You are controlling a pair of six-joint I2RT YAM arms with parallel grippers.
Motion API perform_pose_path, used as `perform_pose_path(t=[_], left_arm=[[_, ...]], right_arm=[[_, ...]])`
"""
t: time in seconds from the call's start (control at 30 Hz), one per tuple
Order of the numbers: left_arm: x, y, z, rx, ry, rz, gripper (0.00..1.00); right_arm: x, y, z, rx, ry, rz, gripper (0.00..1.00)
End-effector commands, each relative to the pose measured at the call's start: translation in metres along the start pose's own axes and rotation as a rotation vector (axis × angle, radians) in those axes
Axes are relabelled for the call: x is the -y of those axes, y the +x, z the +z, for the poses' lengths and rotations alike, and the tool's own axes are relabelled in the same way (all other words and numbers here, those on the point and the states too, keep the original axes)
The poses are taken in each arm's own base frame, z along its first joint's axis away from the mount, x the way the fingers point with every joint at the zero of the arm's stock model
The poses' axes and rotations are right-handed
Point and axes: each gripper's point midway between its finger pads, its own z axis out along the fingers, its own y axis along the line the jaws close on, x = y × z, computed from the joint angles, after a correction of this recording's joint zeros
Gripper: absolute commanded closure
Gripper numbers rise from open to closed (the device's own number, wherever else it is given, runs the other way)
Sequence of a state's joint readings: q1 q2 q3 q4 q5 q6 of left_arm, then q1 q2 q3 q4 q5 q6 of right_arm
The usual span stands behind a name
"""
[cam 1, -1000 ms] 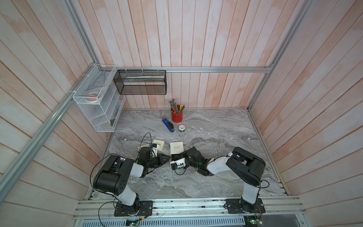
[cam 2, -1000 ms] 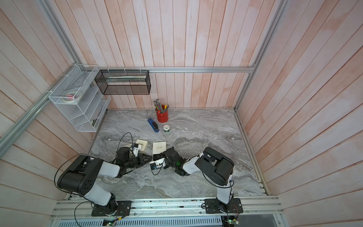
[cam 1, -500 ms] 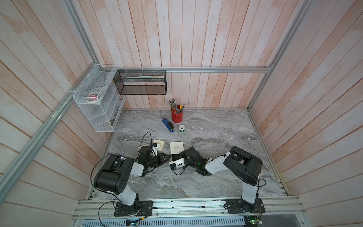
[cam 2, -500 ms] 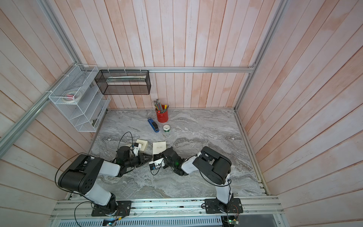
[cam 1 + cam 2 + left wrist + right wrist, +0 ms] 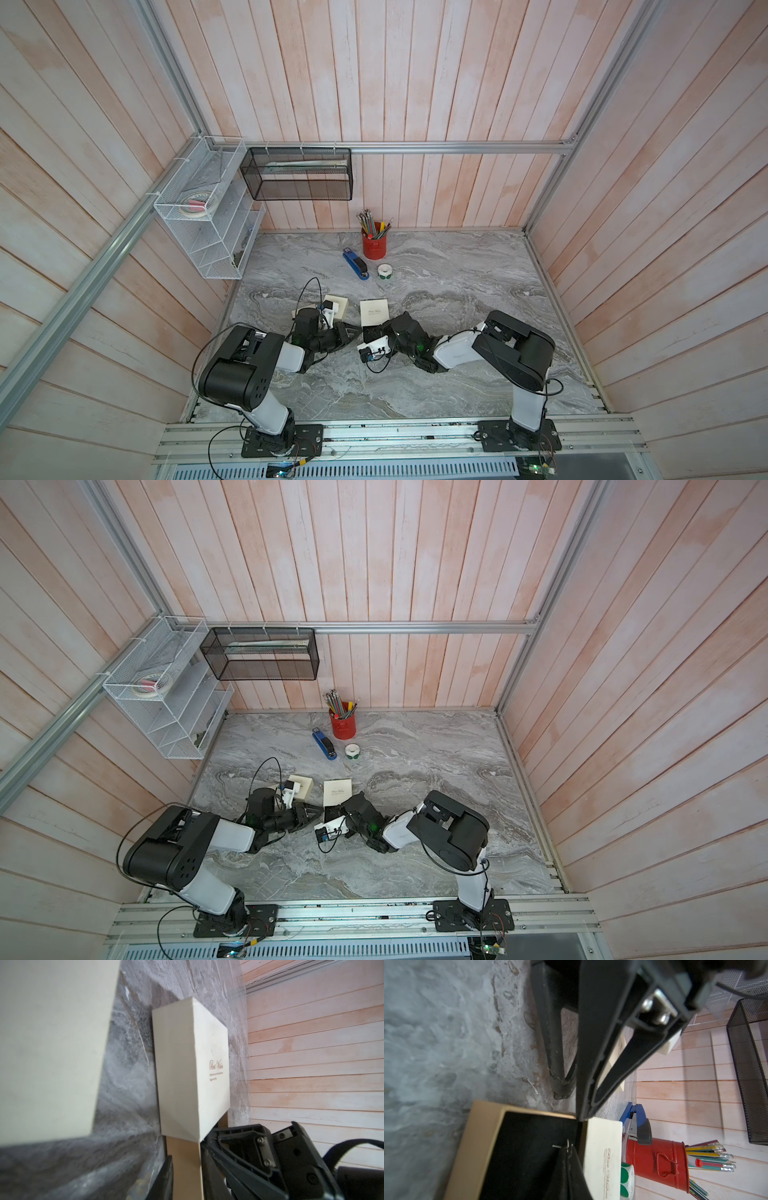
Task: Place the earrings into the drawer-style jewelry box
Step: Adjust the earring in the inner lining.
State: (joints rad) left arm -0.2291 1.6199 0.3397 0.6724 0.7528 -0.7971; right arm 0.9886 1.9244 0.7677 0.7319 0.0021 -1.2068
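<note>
The jewelry box is a cream sleeve (image 5: 374, 311) (image 5: 187, 1076) with its tan, black-lined drawer (image 5: 369, 332) (image 5: 519, 1157) pulled out toward the front. My right gripper (image 5: 569, 1153) (image 5: 372, 336) is shut on a small silver earring (image 5: 566, 1146), which hangs just above the drawer's black lining near the sleeve. My left gripper (image 5: 185, 1159) (image 5: 355, 330) comes in from the left. It is shut on the drawer's tan side wall (image 5: 185, 1167), one finger on each side. I see no other earrings.
A second cream box (image 5: 336, 304) sits close behind the left wrist. Farther back stand a blue stapler (image 5: 355, 266), a green-dot sticker roll (image 5: 385, 271) and a red pencil cup (image 5: 374, 245). A white wire shelf (image 5: 208, 216) and a black mesh basket (image 5: 299, 174) hang on the walls.
The right arm has edged slightly to the left, toward the box. Both grippers keep their holds and the box has not moved.
</note>
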Motion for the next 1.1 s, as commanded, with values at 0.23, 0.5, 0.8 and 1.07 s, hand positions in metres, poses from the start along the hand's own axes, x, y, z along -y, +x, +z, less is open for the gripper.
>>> perform_pose_path(t=[0.23, 0.5, 0.8, 1.07], left_arm=[[0.002, -0.005, 0.006, -0.01, 0.025, 0.01, 0.73], [0.002, -0.009, 0.005, 0.011, 0.024, 0.002, 0.73], [0.003, -0.011, 0.003, 0.025, 0.023, 0.008, 0.73], [0.003, -0.009, 0.002, 0.034, 0.03, 0.005, 0.73]], right_arm=[[-0.053, 0.001, -0.004, 0.01, -0.192, 0.012, 1.0], [-0.052, -0.001, -0.006, 0.02, -0.193, 0.024, 1.0], [-0.02, -0.012, -0.01, 0.069, -0.122, 0.109, 1.0], [-0.002, -0.017, -0.015, 0.091, -0.088, 0.138, 1.0]])
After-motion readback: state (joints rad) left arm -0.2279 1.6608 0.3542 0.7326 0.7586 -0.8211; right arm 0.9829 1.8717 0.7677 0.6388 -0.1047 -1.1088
